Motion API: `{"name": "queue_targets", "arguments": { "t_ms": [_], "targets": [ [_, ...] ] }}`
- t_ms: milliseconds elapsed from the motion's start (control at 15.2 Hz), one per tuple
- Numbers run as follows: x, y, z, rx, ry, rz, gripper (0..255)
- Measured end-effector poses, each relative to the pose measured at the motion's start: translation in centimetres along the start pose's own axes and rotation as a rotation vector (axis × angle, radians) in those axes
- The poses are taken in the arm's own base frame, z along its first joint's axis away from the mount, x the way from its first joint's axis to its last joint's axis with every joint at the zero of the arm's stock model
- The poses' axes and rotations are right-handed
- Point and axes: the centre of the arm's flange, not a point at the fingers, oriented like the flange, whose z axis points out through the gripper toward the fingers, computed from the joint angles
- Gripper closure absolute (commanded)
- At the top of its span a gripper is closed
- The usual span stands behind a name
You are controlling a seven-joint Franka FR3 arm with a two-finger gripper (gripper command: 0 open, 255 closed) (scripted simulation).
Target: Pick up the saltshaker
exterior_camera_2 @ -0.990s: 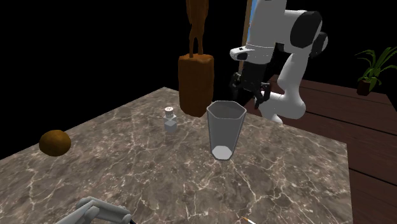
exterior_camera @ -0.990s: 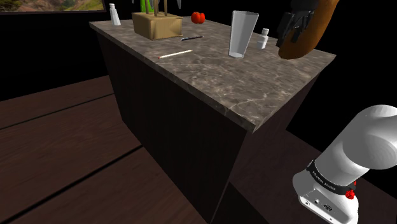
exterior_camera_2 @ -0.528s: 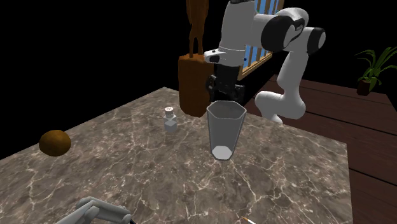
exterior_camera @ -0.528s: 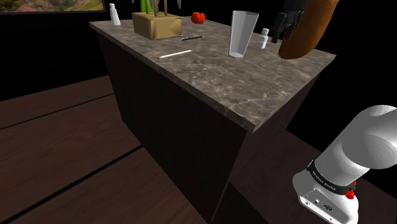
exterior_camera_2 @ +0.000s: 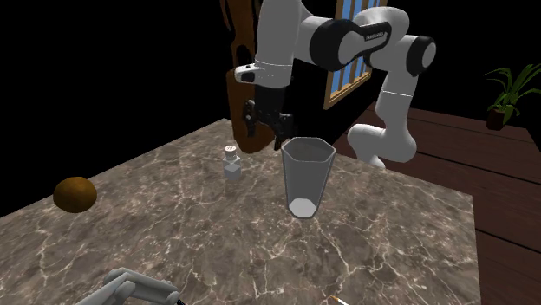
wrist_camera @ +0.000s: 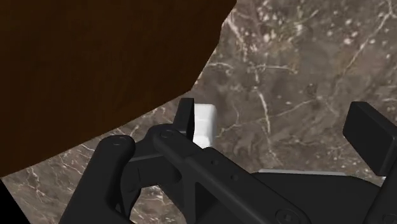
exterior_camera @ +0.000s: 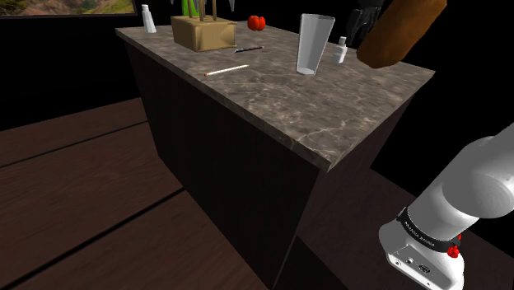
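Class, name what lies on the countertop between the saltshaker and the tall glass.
Nothing: in the second exterior view, only bare marbled countertop separates the saltshaker from the glass.

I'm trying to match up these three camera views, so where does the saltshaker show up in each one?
Shoulder view: the white saltshaker stands near the tabletop's far side, just right of the tall glass.
Second exterior view: it stands left of that glass, lower left of the gripper.
Wrist view: it sits between the open gripper's fingers, close to one.
Shared landmark: the marble tabletop under it.
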Motion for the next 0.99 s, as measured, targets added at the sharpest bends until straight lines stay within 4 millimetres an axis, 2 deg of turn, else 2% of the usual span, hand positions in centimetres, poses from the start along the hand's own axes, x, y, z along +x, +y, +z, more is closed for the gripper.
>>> {"name": "queue_targets", "arguments": {
  "t_ms": [396, 924, 990],
  "targets": [
    [5.1, 4.9, 1.3, -0.008, 0.008, -0.033, 0],
    [5.2, 5.2, 4.9, -0.01, 0.009, -0.039, 0],
    [5.2, 5.2, 5.0, -0.01, 0.009, -0.039, 255]
  ]
}}
